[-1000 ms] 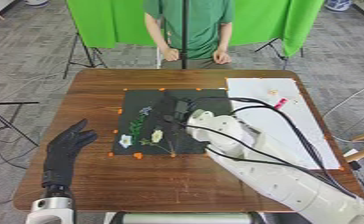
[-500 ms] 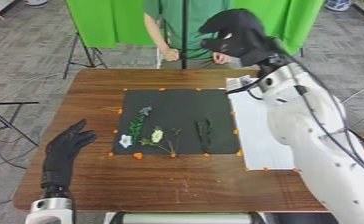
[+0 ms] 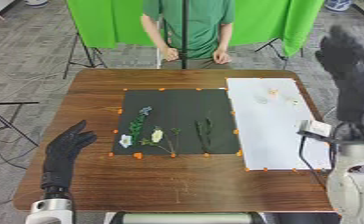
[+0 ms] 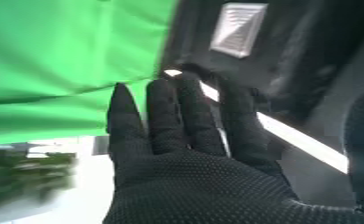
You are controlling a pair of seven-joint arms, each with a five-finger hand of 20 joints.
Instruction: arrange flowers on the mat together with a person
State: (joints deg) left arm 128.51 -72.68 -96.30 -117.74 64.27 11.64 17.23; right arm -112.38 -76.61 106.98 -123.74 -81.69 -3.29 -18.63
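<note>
Brown wooden table (image 3: 161,185), used as shared work surface. Left hand (image 3: 65,152): poised beside the mat, loosely opened, nothing held; probably kept aside so that access is left free. Right hand (image 3: 349,72): raised at the table's right side, fingers extended, nothing grasped; work space is presumably being spared for the person. Black mat (image 3: 165,107): edged by orange patches (image 3: 138,155), by which it is perhaps secured. White flower (image 3: 126,141): laid at the near left corner. Pale yellow flower (image 3: 157,135): set just beside it, apparently spaced so both blooms can be seen. Dark green stems (image 3: 203,135): placed lengthwise, well apart, as if for balance. Blue-topped sprig (image 3: 144,114): extended farther up the mat, likely for height. White sheet (image 3: 272,127): small pale pieces (image 3: 273,92) borne at its far part, perhaps reserved. Person's hands (image 3: 221,56): held beyond the far edge, off the flowers.
</note>
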